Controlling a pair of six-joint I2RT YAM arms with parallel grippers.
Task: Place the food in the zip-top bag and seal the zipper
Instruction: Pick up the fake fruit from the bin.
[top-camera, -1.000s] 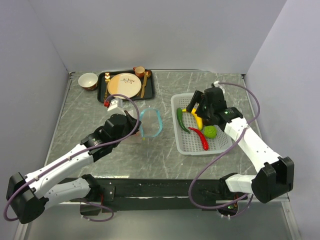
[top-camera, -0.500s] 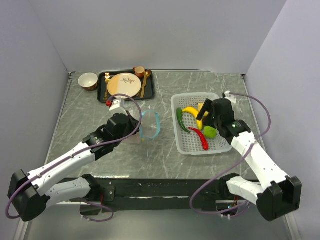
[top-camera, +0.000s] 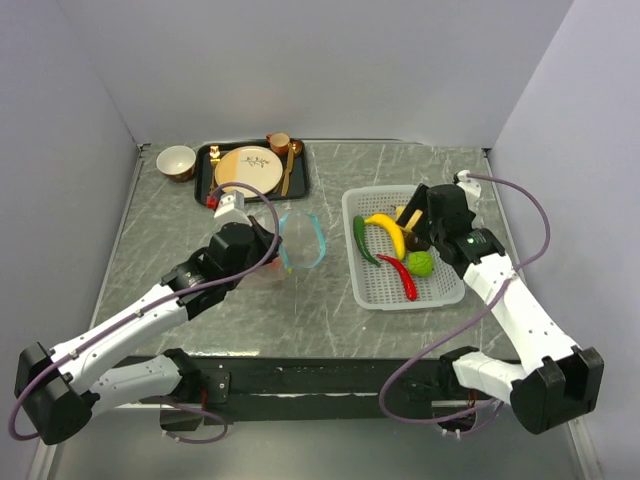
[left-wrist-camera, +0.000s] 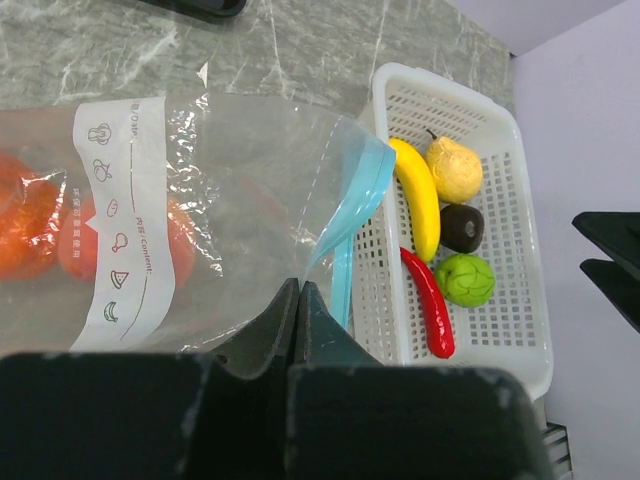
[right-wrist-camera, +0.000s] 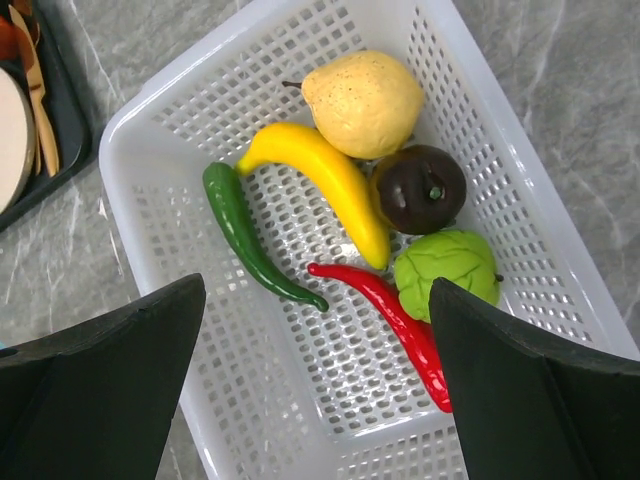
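Far left on the worktop (top-camera: 320, 300) there's a bowl (top-camera: 176, 160) and a dark tray (top-camera: 203, 178) with the plate (top-camera: 247, 168). Near the middle, the left jaws are pinched tight on the edge of the zip-top bag (left-wrist-camera: 230, 170), right by its mouth. The zipper (left-wrist-camera: 355, 215) gapes open, facing the basket (right-wrist-camera: 330, 390). The orange tomato (left-wrist-camera: 30, 235) shows through the plastic, deep inside the bag. To the right, everything else sits in the basket: green pepper (right-wrist-camera: 245, 235), banana (right-wrist-camera: 330, 180), pale pear (right-wrist-camera: 362, 100), dark fruit (right-wrist-camera: 418, 190), red chilli (right-wrist-camera: 395, 320), lime-green ball (right-wrist-camera: 447, 268). The right jaws hang above the basket, spread wide, gripping nothing.
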